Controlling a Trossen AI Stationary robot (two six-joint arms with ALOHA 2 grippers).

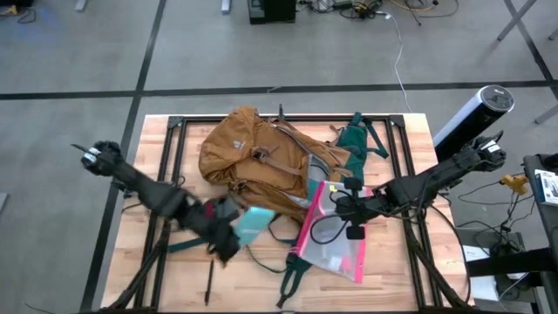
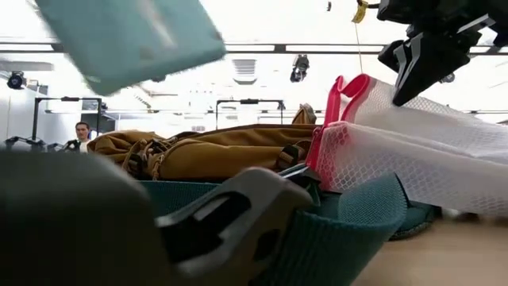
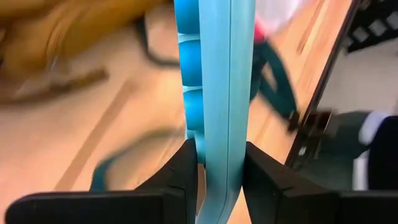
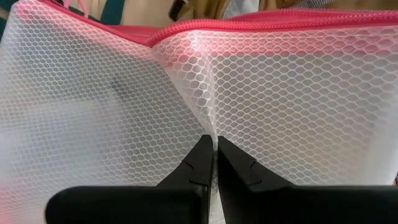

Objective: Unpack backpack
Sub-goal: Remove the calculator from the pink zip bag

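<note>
Backpack [image 1: 248, 153] tan fabric; left jaws pinch flat teal slab [image 3: 214, 93]; right jaws pinch mesh pouch [image 4: 280, 106].

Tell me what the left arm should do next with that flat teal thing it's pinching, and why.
Probably carry it clear and set it on bare table: the left gripper grips the teal item above the straps, beside the backpack, while the right gripper pinches the mesh pouch.

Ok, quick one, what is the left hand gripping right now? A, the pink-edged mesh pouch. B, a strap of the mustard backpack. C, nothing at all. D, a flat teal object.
D: in the left wrist view the left hand is clamped on a flat teal object, while the pink-edged mesh pouch is pinched by the right hand, beside the backpack.
</note>
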